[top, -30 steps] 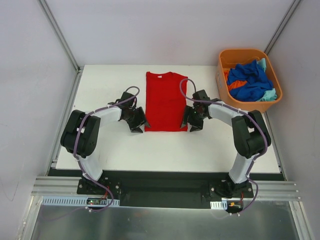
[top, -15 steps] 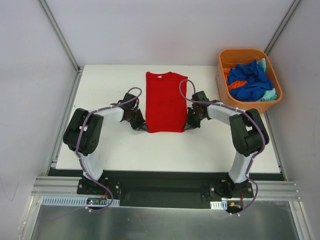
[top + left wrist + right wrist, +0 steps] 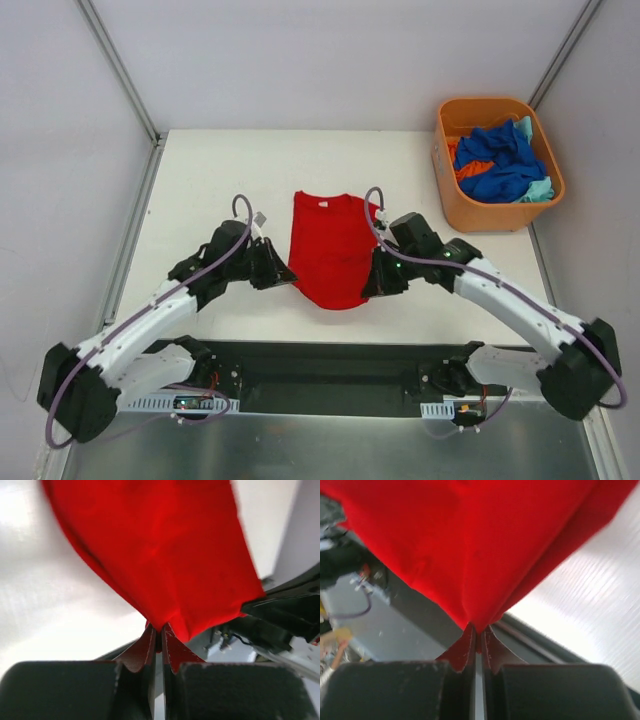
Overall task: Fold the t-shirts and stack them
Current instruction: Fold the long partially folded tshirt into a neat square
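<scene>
The red t-shirt lies lengthwise on the white table, collar at the far end, its near hem lifted and sagging between both arms. My left gripper is shut on the hem's left corner; in the left wrist view the red cloth is pinched at my left gripper. My right gripper is shut on the right corner; the right wrist view shows the cloth bunching into my right gripper. Blue, orange and teal t-shirts lie crumpled in a tub.
An orange plastic tub stands at the table's far right corner. The white table ends at a black rail near the arm bases. Grey walls close in left, right and behind.
Both grippers closed on the near corners of the red shirt. Both arms then pulled back toward the near edge and lifted the hem, dragging the shirt nearer.
</scene>
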Tool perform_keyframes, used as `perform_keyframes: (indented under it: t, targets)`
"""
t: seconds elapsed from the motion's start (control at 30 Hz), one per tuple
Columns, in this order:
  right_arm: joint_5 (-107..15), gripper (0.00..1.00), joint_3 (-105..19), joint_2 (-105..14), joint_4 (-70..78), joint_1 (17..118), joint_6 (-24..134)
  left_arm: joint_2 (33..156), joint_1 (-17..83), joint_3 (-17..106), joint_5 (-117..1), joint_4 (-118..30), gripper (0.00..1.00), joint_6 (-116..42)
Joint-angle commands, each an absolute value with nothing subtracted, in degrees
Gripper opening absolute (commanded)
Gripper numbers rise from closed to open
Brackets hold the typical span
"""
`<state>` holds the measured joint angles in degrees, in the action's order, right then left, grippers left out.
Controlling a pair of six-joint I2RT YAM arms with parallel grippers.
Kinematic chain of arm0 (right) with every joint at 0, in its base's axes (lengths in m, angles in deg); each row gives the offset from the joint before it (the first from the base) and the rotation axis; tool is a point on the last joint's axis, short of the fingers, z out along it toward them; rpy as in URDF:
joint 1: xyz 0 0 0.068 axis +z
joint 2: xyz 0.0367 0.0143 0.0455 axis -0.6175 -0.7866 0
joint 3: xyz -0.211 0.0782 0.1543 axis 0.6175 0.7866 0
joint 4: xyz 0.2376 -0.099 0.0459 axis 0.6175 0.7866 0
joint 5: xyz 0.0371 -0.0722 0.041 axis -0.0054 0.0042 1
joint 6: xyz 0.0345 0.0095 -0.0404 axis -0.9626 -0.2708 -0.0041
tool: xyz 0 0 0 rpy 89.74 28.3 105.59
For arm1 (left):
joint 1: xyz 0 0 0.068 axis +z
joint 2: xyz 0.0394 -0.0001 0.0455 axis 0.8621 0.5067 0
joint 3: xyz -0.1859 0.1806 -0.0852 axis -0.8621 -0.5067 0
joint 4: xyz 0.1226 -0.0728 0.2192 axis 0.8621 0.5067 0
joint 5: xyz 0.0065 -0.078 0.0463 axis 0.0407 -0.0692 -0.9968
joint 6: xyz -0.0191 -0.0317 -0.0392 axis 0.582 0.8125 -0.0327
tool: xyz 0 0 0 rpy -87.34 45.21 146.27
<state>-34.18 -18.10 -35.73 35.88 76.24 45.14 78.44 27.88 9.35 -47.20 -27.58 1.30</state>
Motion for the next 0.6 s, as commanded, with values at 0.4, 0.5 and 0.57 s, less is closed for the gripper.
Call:
perform_keyframes:
  t: [0.4,0.5,0.57]
  targets:
    - [-36.0,0.05,-30.1,-23.0,55.2,71.7,51.1,75.9,26.1,24.8,-57.7,-23.0,0.0,-0.4]
    - [-36.4,0.05,-29.8,-24.1,54.4,67.8,51.6,80.2,26.2,28.6,-59.5,-23.0,0.0,-2.4]
    - [-36.5,0.04,-30.1,-24.8,53.5,66.2,52.5,84.3,26.3,30.5,-60.0,-23.0,0.0,-3.8]
